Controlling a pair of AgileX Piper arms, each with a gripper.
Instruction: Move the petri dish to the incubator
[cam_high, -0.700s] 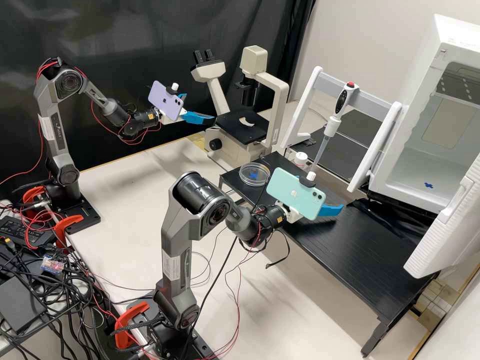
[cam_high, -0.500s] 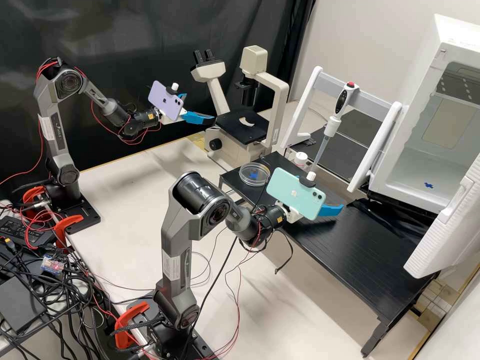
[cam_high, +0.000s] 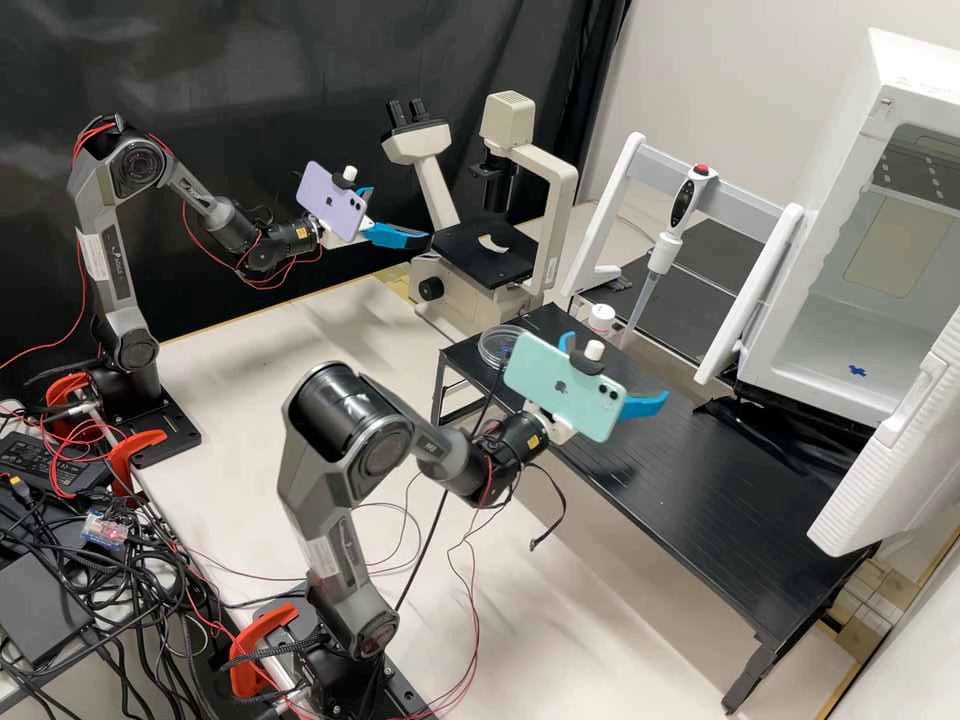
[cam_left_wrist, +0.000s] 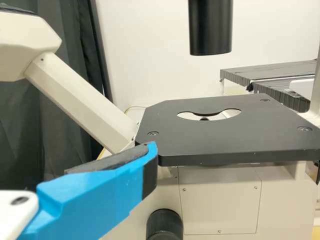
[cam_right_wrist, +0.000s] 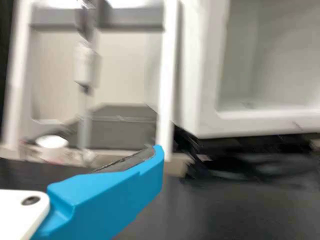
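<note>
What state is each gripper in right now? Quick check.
Left gripper: open, holding nothing.
Right gripper: open, holding nothing.

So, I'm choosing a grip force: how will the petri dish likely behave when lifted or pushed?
The petri dish looks clear and thin-walled, so probably stiff and light. Its smooth wall may slip. Lying flat and low on the black table, it would likelier slide than tip.
</note>
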